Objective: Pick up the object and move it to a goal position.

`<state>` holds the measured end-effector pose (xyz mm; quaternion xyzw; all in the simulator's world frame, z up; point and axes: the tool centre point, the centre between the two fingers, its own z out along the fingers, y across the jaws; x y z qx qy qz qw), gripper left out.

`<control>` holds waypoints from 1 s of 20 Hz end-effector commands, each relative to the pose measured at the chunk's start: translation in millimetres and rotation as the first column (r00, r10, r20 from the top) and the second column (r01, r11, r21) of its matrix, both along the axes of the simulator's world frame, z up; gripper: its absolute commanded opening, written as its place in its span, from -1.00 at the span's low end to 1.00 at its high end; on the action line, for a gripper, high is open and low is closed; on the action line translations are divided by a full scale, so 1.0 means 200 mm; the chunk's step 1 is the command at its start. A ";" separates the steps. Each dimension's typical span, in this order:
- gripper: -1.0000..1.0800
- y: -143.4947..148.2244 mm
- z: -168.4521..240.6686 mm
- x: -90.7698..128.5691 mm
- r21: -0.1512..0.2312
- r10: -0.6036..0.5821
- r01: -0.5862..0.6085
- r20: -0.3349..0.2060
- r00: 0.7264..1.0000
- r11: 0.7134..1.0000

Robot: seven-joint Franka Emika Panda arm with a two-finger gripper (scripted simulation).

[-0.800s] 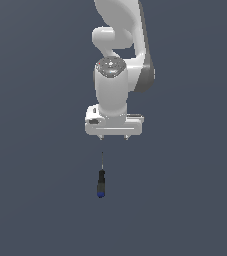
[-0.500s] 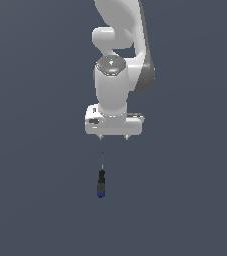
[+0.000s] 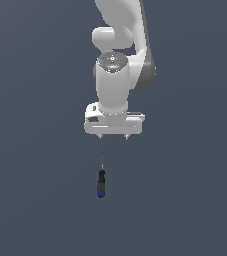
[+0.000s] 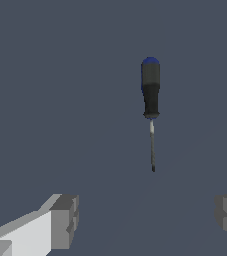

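The gripper (image 3: pixel 114 136) hung released — fingers (image 4: pixel 65 220) spread wide — the screwdriver (image 3: pixel 101 181) lay beyond its tips; closing there would likely miss.

— What lies around the scene in the exterior view?

— One flat, dull slate-blue surface (image 3: pixel 30 200), filling the picture from edge to edge. I see no seam, corner or horizon, so I cannot tell where floor would meet wall, or whether it is a desk.

— And in the wrist view?

— The same plain slate-blue ground (image 4: pixel 60 100), smooth and without texture or markings.

— How is it lit?

— Softly and evenly. The tone is nearly uniform in both views, with only very faint broad shading in the wrist view. No hard cast shadows or bright spots fall on the ground, and the light's source cannot be made out.
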<state>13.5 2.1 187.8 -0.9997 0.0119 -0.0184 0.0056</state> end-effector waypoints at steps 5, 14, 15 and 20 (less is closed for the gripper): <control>0.92 -0.02 -0.03 0.03 -0.001 0.003 -0.003 -0.003 1.000 1.000; 0.92 -0.09 -0.20 0.16 -0.005 0.015 -0.015 -0.013 1.000 1.000; 0.92 -0.10 -0.22 0.18 -0.006 0.017 -0.018 -0.015 1.000 1.000; 0.92 -0.17 -0.38 0.28 -0.008 0.028 -0.028 -0.024 0.999 1.000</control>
